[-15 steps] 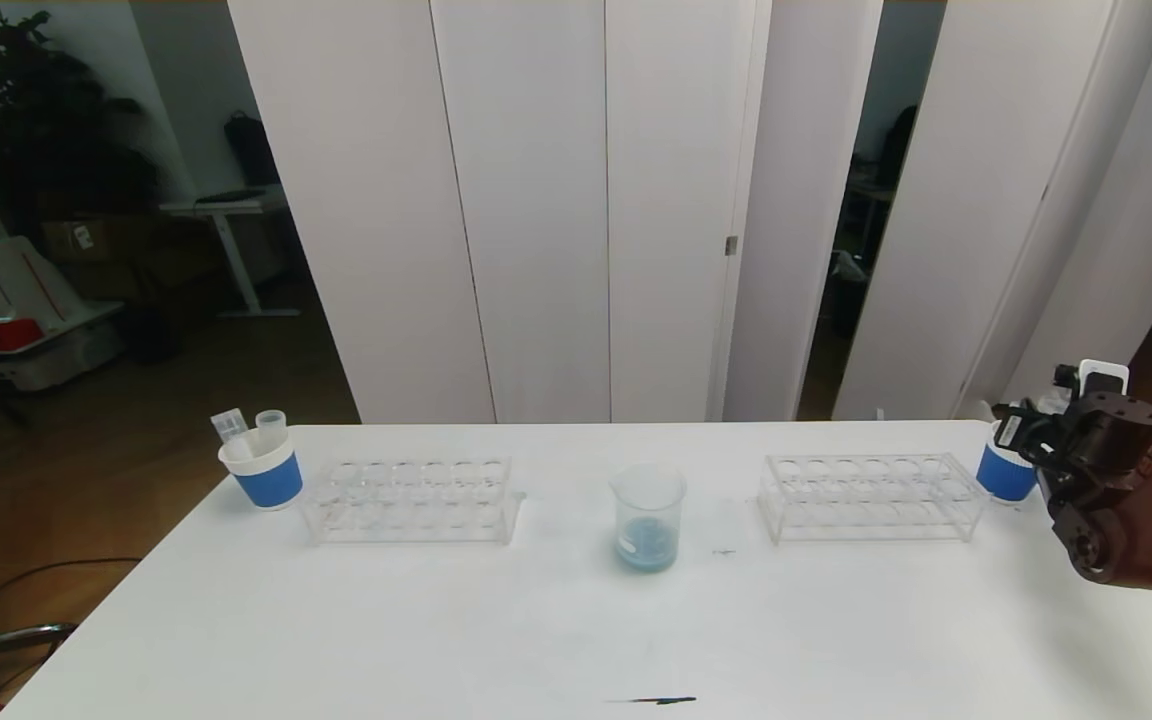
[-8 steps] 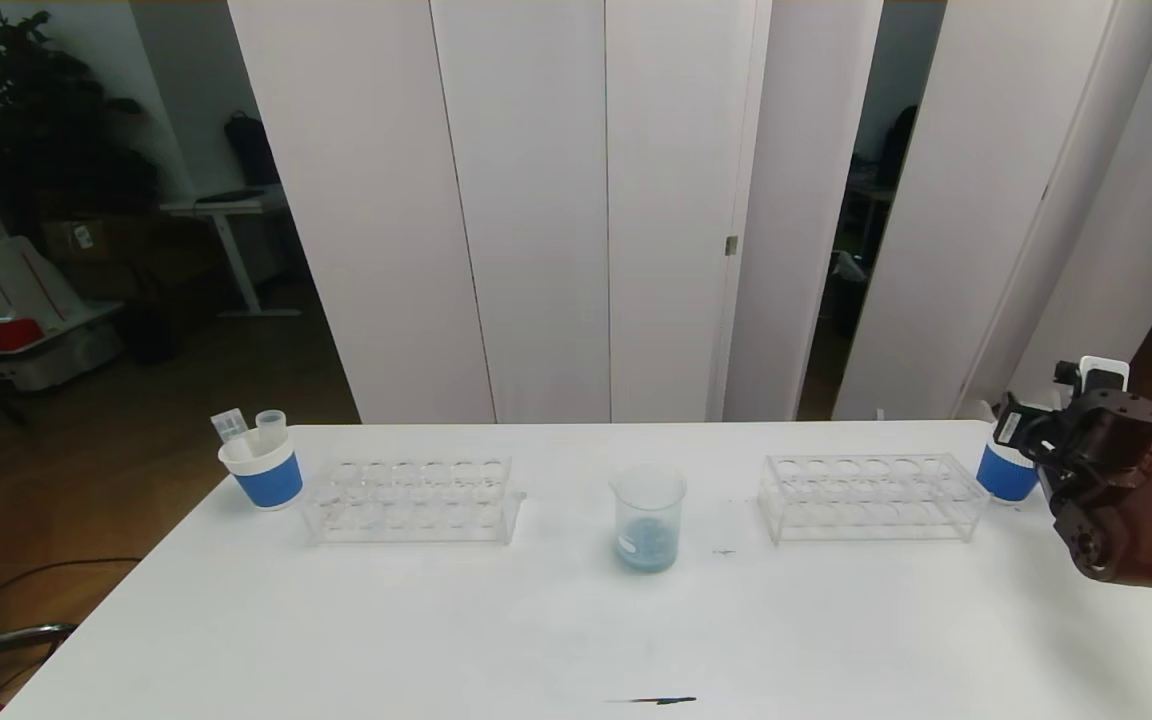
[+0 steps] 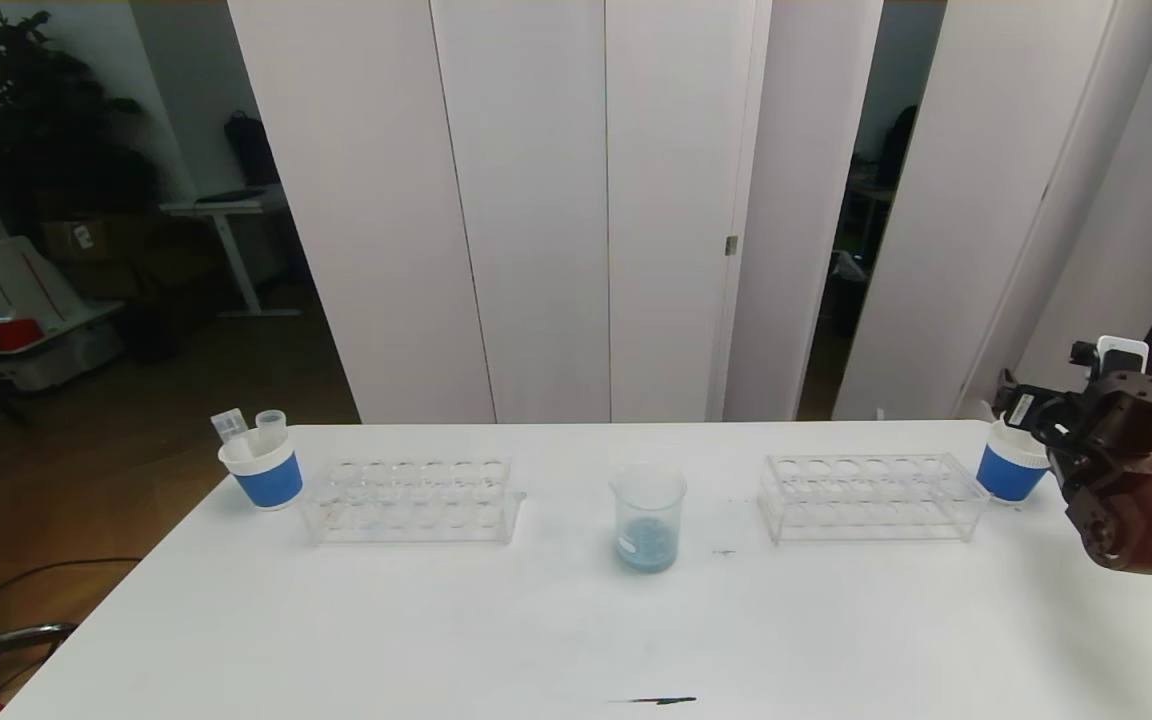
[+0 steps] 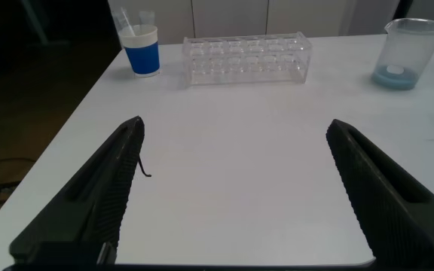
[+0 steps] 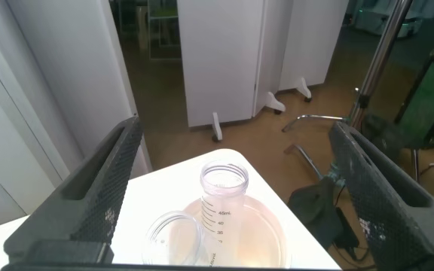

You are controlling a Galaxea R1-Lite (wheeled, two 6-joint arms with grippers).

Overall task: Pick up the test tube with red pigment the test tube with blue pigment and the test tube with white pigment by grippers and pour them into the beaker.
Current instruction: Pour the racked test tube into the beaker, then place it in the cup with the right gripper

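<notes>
step: emptied tubes dropped, probably | right pincer (image 3: 1021,412) spread over cup (image 3: 1009,470) (two tubes inside) | next: retract from cup

The right arm reaches in from the robot's right side at the far right corner, its dark wrist bent and raised, the right gripper (image 3: 1014,408) pointing inward and slightly down with its two ribbed fingers (image 5: 96,188) spread wide and nothing between them. The left gripper (image 4: 236,188) hangs low near the robot, fingers equally wide apart, gripping nothing
</notes>
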